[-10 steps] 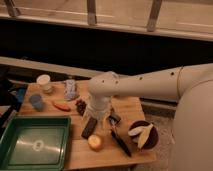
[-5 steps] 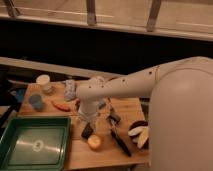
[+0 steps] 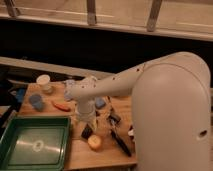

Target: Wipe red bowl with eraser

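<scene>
Dark room, railing behind. Wooden tabletop [image 3: 102, 156], green tray [image 3: 35, 119] front-left.

Camera view: hand [image 3: 86, 123] hangs spread just above the eraser [image 3: 87, 132], pinching nothing. Eraser lies flat just right of the tray. Red bowl [image 3: 60, 106] sits to the right, apart from it.

Eraser looks light, stiff and low. I'd pinch across its short sides from above.

Versus a second ago: arm [image 3: 115, 82] has swung left, robot body [image 3: 170, 115] fills more of the right.
</scene>
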`<state>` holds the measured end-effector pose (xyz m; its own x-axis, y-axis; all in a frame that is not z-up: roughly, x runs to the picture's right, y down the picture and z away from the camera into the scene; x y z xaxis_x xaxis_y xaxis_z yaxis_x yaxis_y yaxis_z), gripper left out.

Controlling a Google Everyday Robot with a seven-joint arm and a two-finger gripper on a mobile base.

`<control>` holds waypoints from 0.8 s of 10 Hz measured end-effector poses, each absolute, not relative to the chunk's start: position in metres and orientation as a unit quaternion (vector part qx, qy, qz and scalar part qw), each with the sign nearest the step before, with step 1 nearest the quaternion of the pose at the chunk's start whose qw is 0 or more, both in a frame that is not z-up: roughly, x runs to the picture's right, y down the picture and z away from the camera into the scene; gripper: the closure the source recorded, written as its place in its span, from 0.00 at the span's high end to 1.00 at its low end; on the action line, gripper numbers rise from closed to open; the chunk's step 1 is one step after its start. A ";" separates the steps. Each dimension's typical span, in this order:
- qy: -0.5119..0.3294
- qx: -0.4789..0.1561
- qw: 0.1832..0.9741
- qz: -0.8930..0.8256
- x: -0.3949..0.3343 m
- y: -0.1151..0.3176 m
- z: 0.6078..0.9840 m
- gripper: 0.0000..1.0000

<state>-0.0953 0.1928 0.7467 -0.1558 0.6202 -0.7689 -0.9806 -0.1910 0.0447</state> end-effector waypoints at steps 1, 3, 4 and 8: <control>0.289 -0.315 0.570 0.702 -0.093 0.192 0.752 0.65; 0.292 -0.322 0.572 0.696 -0.091 0.194 0.761 0.65; 0.294 -0.326 0.573 0.692 -0.092 0.196 0.766 0.65; 0.293 -0.343 0.569 0.688 -0.096 0.205 0.780 0.65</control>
<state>-0.0959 0.2053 0.7801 -0.1181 0.5815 -0.8049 -0.9832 -0.1823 0.0126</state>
